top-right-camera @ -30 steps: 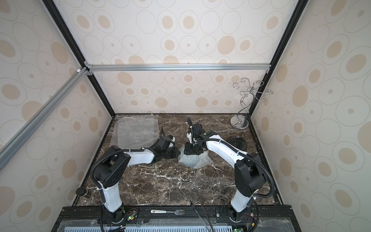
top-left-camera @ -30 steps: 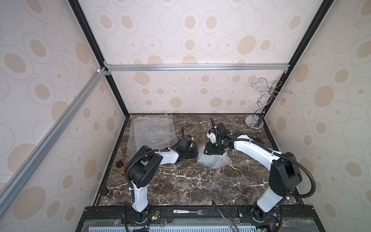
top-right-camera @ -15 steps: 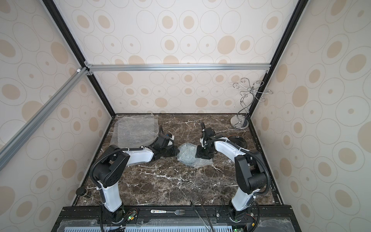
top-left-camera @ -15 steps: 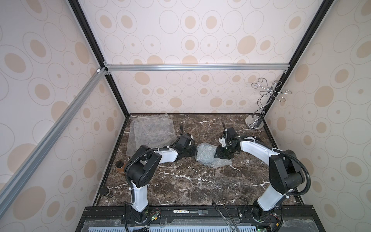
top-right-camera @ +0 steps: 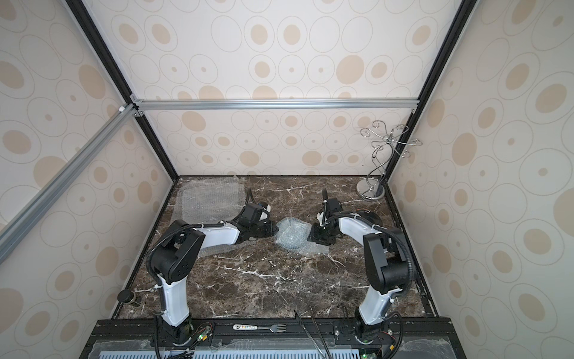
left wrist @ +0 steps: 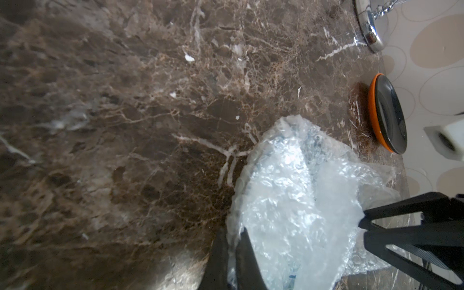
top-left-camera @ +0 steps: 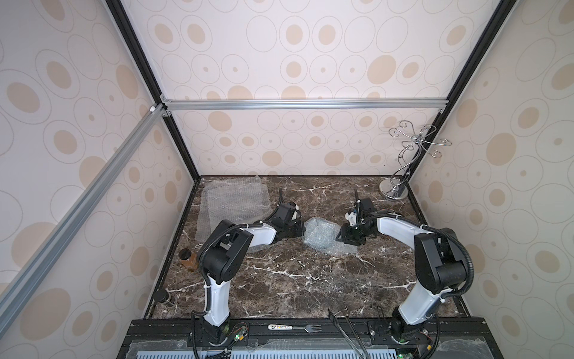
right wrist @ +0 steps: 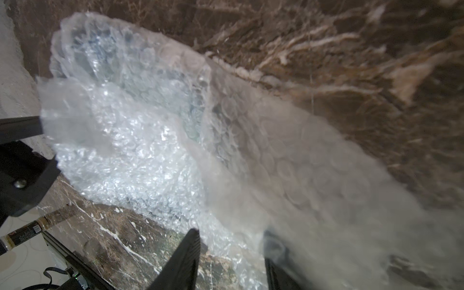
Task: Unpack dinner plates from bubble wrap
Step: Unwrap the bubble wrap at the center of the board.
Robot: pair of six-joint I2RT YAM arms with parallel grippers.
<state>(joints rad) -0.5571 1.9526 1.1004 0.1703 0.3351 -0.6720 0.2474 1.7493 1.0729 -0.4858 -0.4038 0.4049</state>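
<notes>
- Along the front rail lie a fork (top-left-camera: 296,327) and a pair of black tongs (top-left-camera: 348,329).
- By the left edge of the marble tabletop (top-left-camera: 279,279) stands a small dark-lidded jar (top-left-camera: 163,299), with a brown jar (top-left-camera: 188,258) a little farther back.
- At mid-table a crumpled bubble-wrap bundle (top-left-camera: 321,236) rests on the marble between the two grippers. Something rounded and bluish-dark shows through it, too veiled to name.
- The left gripper (left wrist: 232,229) has its fingers all but together, pinching the bundle's edge.
- The right gripper (right wrist: 232,233) meets the bundle's opposite side. Its fingers stand apart with wrap lying between them and a loose flap over one. Whether they grip it I cannot tell.
- Farther back, beside the right wall, a dark grey plate (left wrist: 391,118) sits stacked on an orange plate (left wrist: 372,113), both unwrapped and apart from the bundle.
- At the back left, flat bubble-wrap sheets (top-left-camera: 236,202) lie overlapping.
- In the back right corner stands a chrome wire stand (top-left-camera: 394,192).
</notes>
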